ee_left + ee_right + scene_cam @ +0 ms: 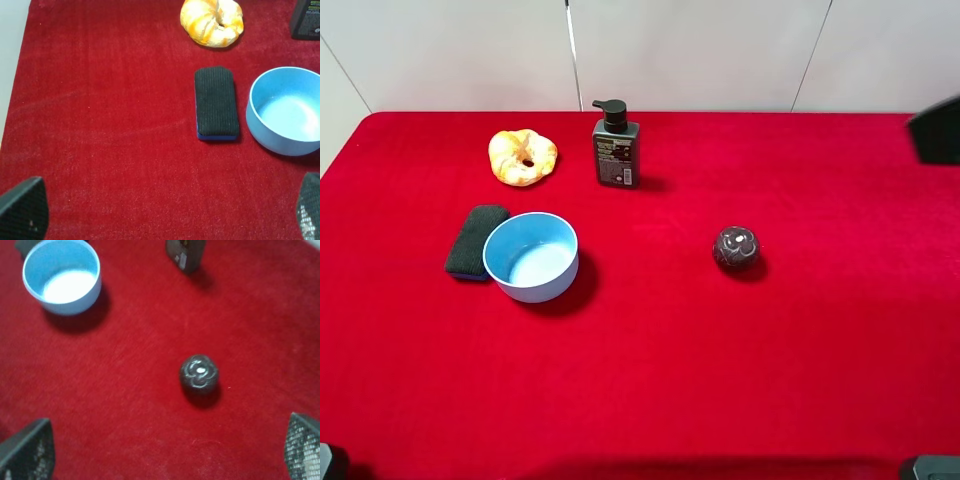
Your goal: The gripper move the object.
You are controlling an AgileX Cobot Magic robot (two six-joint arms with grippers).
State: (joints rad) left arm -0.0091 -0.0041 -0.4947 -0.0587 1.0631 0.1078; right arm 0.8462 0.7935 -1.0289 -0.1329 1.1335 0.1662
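Red felt-like cloth (720,380) covers the table. Smooth round light blue bowl (531,256) sits upright, touching or just beside the dark oblong sponge (476,241). Beyond the bowl: glazed ring pastry (523,156), black pump bottle (616,146), label unreadable. Right of bowl, well apart: dark maroon ball (736,247). Left gripper (165,210) and right gripper (165,450) both spread wide, holding nothing.

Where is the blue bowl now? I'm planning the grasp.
In the exterior high view, the blue bowl sits left of centre, right beside the dark sponge.
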